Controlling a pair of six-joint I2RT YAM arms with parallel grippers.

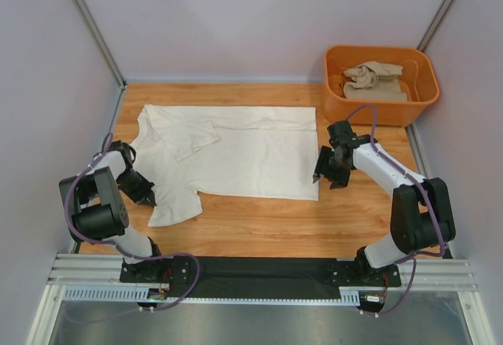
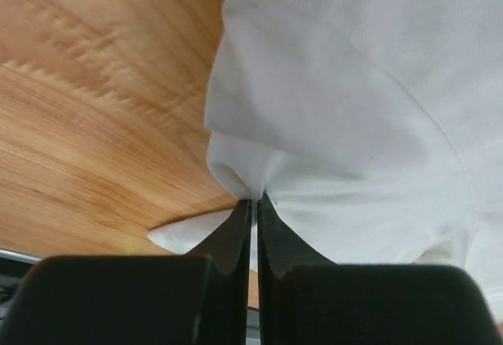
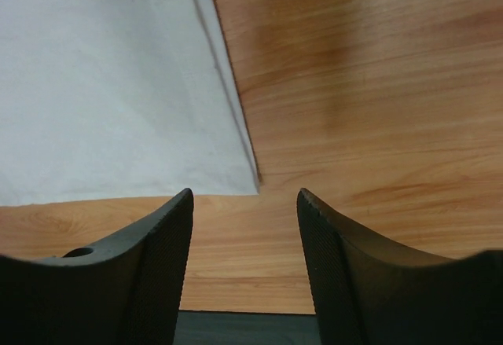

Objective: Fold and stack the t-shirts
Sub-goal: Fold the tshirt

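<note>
Right, top view first. Counted two t-shirts, two grippers, one tub. Cream-white t-shirt (image 1: pixel 236 152) spread flat on the table (image 1: pixel 259 227), collar to the left, hem to the right, far sleeve folded in over the chest, near sleeve sticking out toward the arm bases. Beige t-shirt (image 1: pixel 373 79) crumpled inside the orange tub (image 1: pixel 336 108) at the far right corner, well apart from the cream-white t-shirt. Left gripper (image 1: pixel 147 197) at the near sleeve edge; right gripper (image 1: pixel 322 174) at the near hem corner. Finger gaps too small to judge from up here.

Left wrist view next. Detail missed from above: left gripper (image 2: pixel 255 201) closed tight, fingertips pinching a bunched bit of cream fabric, creases fanning out from the pinch. One shirt only in frame, bare table on the left. Tub out of sight.

Right wrist view last. Right gripper (image 3: pixel 245 196) spread wide, holding nothing. Hem corner of the cream-white t-shirt lying flat on the table just ahead of the gap, touching neither finger. Fabric smooth, seam line along the edge.
</note>
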